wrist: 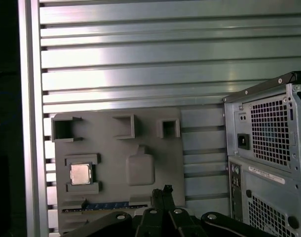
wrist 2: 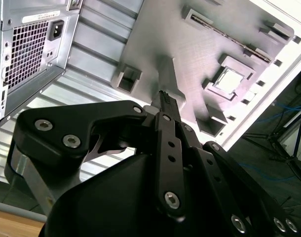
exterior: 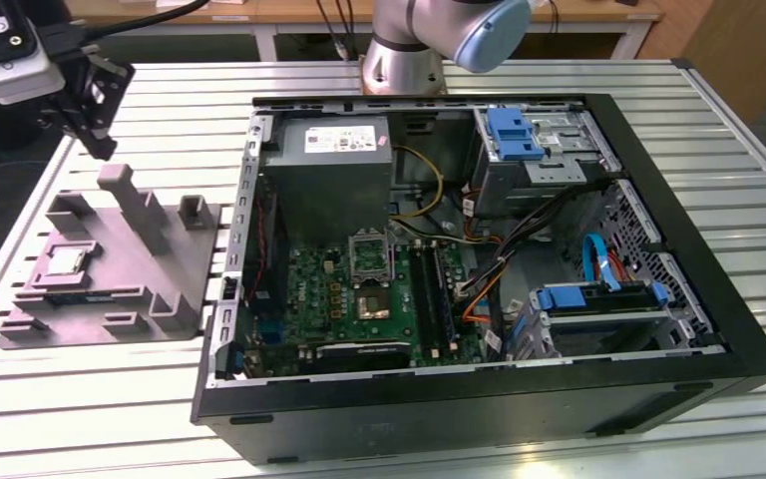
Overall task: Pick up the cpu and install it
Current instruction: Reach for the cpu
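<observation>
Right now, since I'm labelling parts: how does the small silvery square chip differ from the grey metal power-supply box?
The silvery square cpu is flat and far smaller; the grey power-supply box is bulky. The cpu lies in the grey holder plate; the box sits inside the black case. Both look metallic grey.

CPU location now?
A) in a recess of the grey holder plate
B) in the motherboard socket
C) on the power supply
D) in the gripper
A: the cpu sits in a square recess of the grey holder plate, beside the case; the gripper hangs above the plate, apart from the cpu.
</observation>
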